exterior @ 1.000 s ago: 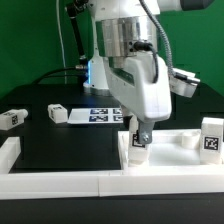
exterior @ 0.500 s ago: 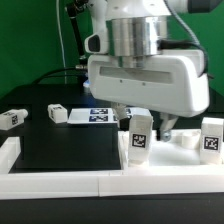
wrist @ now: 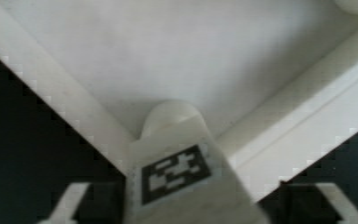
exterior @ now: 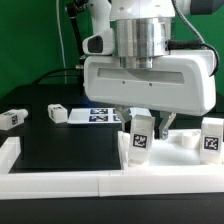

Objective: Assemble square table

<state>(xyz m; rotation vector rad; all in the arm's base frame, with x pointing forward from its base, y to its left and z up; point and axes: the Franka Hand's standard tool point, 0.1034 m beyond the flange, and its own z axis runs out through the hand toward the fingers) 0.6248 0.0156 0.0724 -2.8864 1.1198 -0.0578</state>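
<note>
The square table's white slab (exterior: 185,152) lies at the front on the exterior view's right, and in the wrist view its rimmed surface (wrist: 194,60) fills the frame. A white leg (exterior: 141,137) with a tag stands upright at the slab's corner. My gripper (exterior: 145,125) hangs straight over it with one finger on each side. In the wrist view the leg (wrist: 179,160) sits between the fingers (wrist: 73,200), and a dark gap shows on both sides. The jaws are open around the leg and do not touch it.
A second tagged leg (exterior: 211,138) stands at the slab's right end. Two more legs (exterior: 12,117) (exterior: 57,113) lie on the black table at the left. The marker board (exterior: 100,115) lies behind. White border rails (exterior: 60,182) run along the front and left edges.
The hand has turned from edge-on to broadside and stayed at the same height over the upright leg. Its fingers now stand closer together on either side of the leg.
</note>
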